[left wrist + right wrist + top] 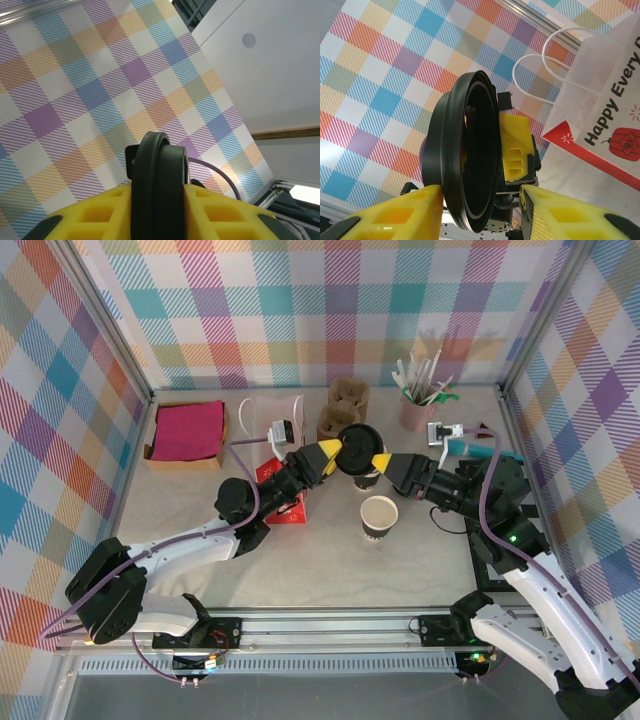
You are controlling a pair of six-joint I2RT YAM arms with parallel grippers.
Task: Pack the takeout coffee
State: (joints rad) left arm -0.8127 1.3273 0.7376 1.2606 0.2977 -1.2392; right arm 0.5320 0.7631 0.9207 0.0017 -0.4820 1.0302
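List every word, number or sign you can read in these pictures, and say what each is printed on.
"Happy Every", followed by a letter cut off at the picture's edge: on the white paper bag, in the right wrist view.
Small marks on the red lantern drawing on that bag: too small to read.
The same bag's print in the top view: too small to read.

lid (358,448) mid-table; open cup (379,517) at its 5 o'clock, paper bag (296,510) at 8, box with cloth (187,433) at 9, cup carriers (343,410) at 12, straw holder (415,412) at 2
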